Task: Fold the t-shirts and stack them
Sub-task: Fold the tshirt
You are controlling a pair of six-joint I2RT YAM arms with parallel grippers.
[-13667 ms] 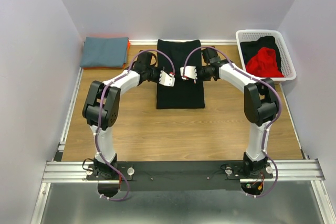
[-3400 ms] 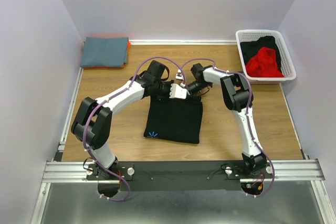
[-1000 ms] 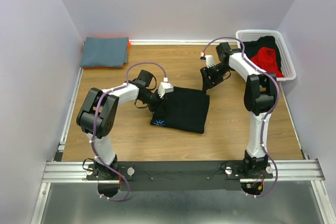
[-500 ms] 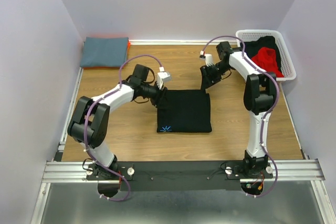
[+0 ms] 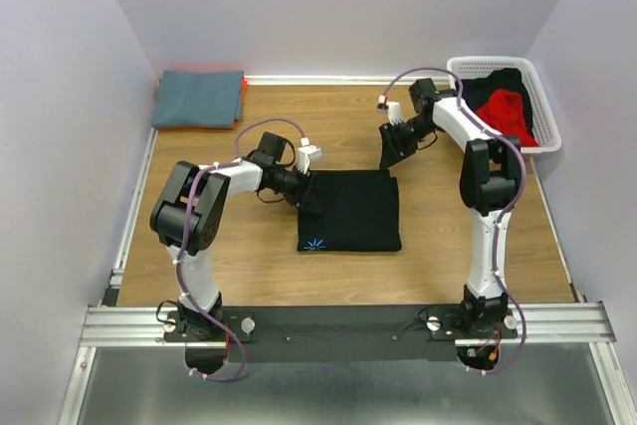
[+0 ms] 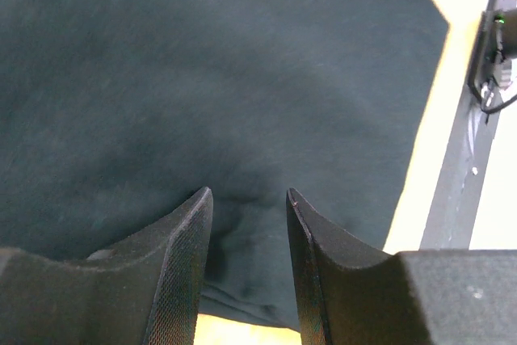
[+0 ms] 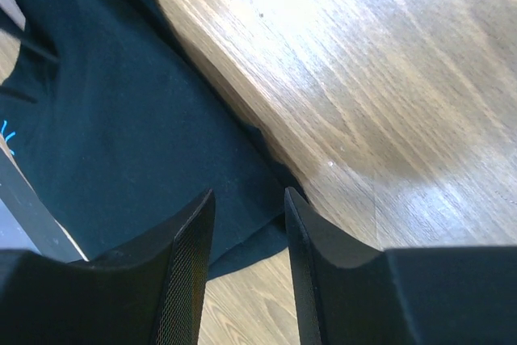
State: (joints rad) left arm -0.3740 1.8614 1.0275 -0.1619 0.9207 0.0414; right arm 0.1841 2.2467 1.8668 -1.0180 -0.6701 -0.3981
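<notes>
A folded black t-shirt (image 5: 350,208) with a small blue logo (image 5: 317,243) lies flat at the table's middle. My left gripper (image 5: 310,189) is low over its upper left edge. In the left wrist view its jaws (image 6: 246,195) stand apart over the black cloth (image 6: 202,78), which is slightly wrinkled between them. My right gripper (image 5: 389,154) hovers open just above the shirt's upper right corner. In the right wrist view (image 7: 249,195) the shirt's corner (image 7: 121,135) lies below the fingers. A folded grey-blue shirt (image 5: 199,98) lies on an orange one at the back left.
A white basket (image 5: 542,97) at the back right holds a red shirt (image 5: 503,116) and a black one (image 5: 498,82). The metal rail (image 5: 348,323) with both arm bases runs along the near edge. Walls close in the table on three sides.
The black shirt has turned from skewed to square with the table. My left gripper rose beside it, then came down onto its upper left edge. The right gripper has barely moved.
</notes>
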